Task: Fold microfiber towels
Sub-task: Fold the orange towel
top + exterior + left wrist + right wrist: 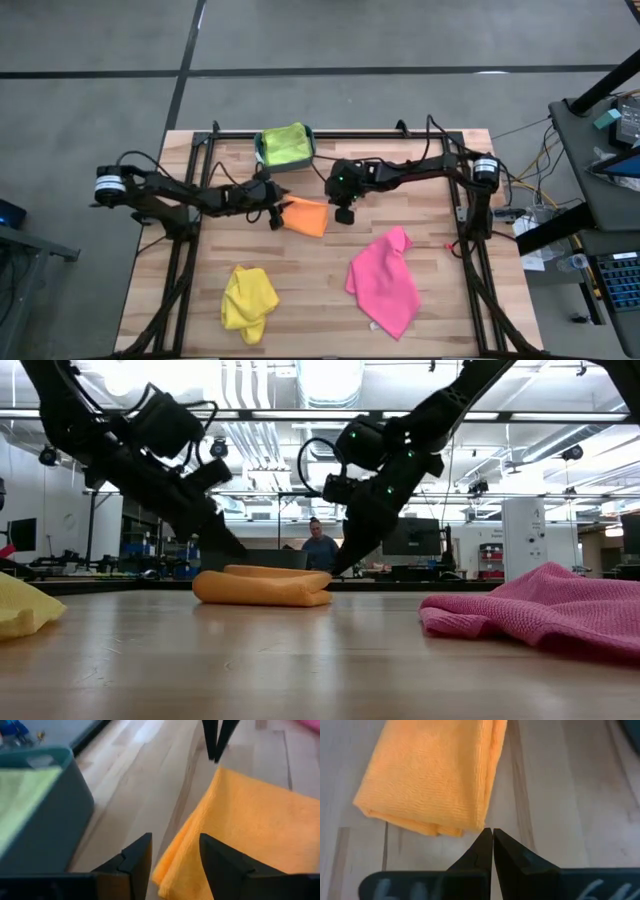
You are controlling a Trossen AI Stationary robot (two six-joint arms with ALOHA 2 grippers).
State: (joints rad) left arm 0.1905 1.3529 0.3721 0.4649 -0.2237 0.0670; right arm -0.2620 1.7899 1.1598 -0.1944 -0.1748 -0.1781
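**Orange towel folded, left gripper opening at its edge**

I read this as the tail of the orange fold. The orange towel lies as a flat doubled packet just below the middle of the high view, between my two grippers. The left gripper sits at the towel's left edge; in its wrist view the fingers stand apart with the cloth's corner between them, not pinched, so I call it released. The right gripper hangs just right of the towel, its tips pressed together on nothing, the folded edge lying just ahead of them in its wrist view.

My judgement: the next move is to close the left gripper again and keep both arms working on this packet where it lies. The left arm must do so without dragging the corner and spoiling the fold.

The bin already holds a lime green towel. The yellow towel lies crumpled at lower left and the pink towel sprawls at lower centre-right, both well apart from the arms and unfolded. I cannot see a mint cloth. Nothing blocks the path to the bin; it stands just above the left gripper. In the low view, a person sits far behind the table.
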